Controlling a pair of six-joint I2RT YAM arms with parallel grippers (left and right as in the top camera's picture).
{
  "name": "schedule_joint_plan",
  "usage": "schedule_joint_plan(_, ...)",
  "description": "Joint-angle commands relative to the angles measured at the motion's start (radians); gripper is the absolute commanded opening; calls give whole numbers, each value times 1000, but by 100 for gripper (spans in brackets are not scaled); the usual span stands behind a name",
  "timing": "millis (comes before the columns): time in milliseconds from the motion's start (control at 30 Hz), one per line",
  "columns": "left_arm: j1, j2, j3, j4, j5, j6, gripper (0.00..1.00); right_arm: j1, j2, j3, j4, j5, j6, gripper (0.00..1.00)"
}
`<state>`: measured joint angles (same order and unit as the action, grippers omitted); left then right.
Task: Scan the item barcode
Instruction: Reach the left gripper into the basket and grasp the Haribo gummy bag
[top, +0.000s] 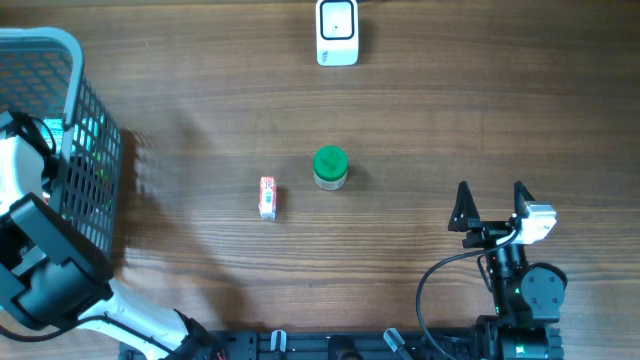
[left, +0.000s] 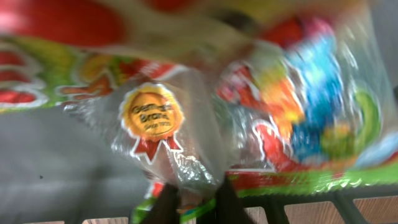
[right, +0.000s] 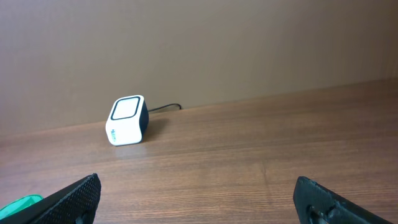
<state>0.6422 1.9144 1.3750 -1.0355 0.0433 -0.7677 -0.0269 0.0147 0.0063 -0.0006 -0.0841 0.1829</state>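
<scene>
- At the left edge of the table (top: 450, 110), reaching the left arm down into the wire basket (top: 70, 120).
- Inside the basket, pinching a fold of a clear, brightly printed bag (left: 186, 124) with the left gripper (left: 196, 202), its fingers (left: 163, 210) pressed together on the plastic.
- Filling nearly the whole left wrist view with that bag, a yellow rosette label facing the camera, its print too blurred to read.
- Showing dark basket bars and a strip of wood just under the bag.
- Along the far edge, standing the white scanner (top: 337, 32) with its cable trailing behind, well apart from the basket and the bag.
- At mid-table, standing a green-lidded jar (top: 330, 167), a small red-and-white box (top: 267, 197) lying near it on its left, not touching.
- At the near right, holding the right gripper (top: 491, 197) spread wide with nothing between its fingers, pointing across the wood toward the scanner.
</scene>
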Motion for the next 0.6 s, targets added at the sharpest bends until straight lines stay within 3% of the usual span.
schedule_joint_plan(0,-8,32,-36,3,-14,2,4,8,-1,-1,3,11,10,100)
schedule_joint_plan(233,-8,-100,97,-39,-15,2,4,8,-1,-1,3,11,10,100)
schedule_joint_plan(567,-8,-215,99,-37,-71,1,4,8,-1,-1,3,11,10,100)
